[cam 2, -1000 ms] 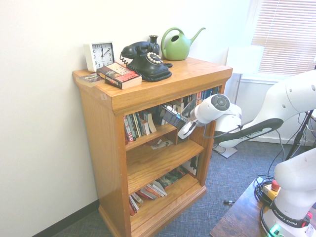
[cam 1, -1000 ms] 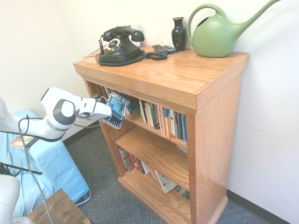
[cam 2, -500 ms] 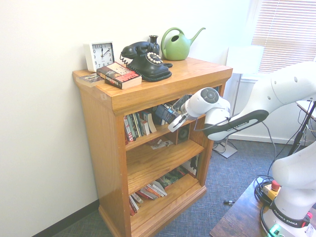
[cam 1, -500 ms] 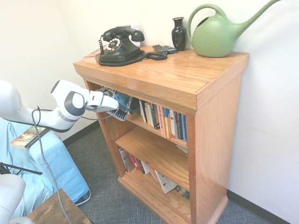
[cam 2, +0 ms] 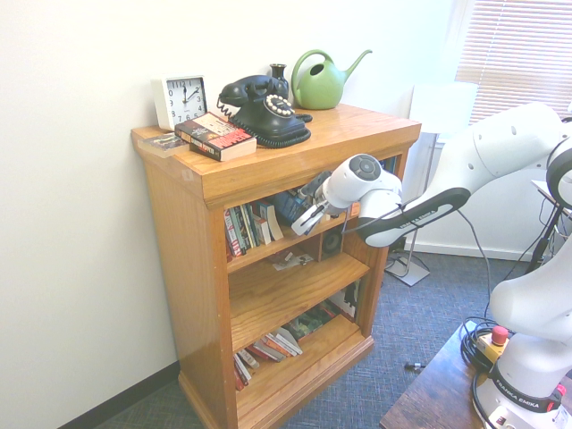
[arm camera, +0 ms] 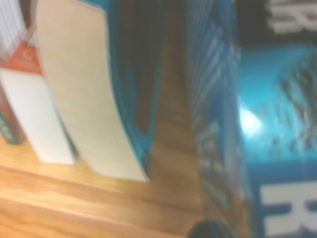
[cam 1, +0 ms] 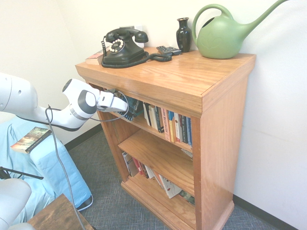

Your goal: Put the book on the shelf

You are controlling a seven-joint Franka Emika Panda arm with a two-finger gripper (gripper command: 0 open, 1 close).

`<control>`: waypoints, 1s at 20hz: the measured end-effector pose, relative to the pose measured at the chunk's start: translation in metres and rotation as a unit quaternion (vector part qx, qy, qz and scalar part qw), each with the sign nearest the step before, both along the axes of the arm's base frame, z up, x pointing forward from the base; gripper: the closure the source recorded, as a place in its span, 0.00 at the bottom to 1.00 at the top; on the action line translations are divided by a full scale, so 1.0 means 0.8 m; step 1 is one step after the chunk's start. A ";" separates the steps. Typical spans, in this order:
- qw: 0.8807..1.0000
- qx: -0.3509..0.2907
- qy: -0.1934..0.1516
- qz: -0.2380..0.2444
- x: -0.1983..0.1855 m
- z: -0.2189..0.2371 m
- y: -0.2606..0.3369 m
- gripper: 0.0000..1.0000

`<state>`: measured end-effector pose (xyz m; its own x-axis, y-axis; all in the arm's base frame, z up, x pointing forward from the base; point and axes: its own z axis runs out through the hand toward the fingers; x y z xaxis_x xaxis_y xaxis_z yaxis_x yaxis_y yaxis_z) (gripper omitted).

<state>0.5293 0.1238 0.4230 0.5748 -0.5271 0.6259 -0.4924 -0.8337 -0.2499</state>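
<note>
The book (cam 1: 134, 108), blue and black, is partly inside the bookcase's upper compartment, in the gap between two groups of upright spines. Only a small part of it shows past the gripper (cam 1: 126, 107), which is shut on it and reaches into the opening. From the other side the book (cam 2: 290, 206) sits just ahead of the gripper (cam 2: 304, 214) above the shelf (cam 2: 268, 251). Close up in the wrist view, the book's blue cover with white letters (arm camera: 270, 129) stands beside a leaning book with cream page edges (arm camera: 81, 94). The shelf (cam 1: 162, 139) carries upright spines.
On top of the bookcase stand a black telephone (cam 1: 122, 47), a dark vase (cam 1: 183, 33), a green watering can (cam 1: 221, 36), a white clock (cam 2: 180, 100) and a flat book (cam 2: 215, 136). The middle board (cam 1: 158, 158) is mostly bare. A paperback (cam 1: 29, 140) lies on blue cloth.
The arm has carried the book from in front of the bookcase into the upper compartment, toward the row of spines. The grip stays shut.
</note>
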 end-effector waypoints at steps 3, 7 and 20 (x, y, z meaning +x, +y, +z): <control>1.000 -0.014 -0.010 -0.005 0.001 -0.005 0.002 1.00; 1.000 -0.029 0.001 0.001 -0.005 -0.029 0.009 1.00; 0.999 -0.048 -0.008 0.002 -0.012 -0.066 0.002 1.00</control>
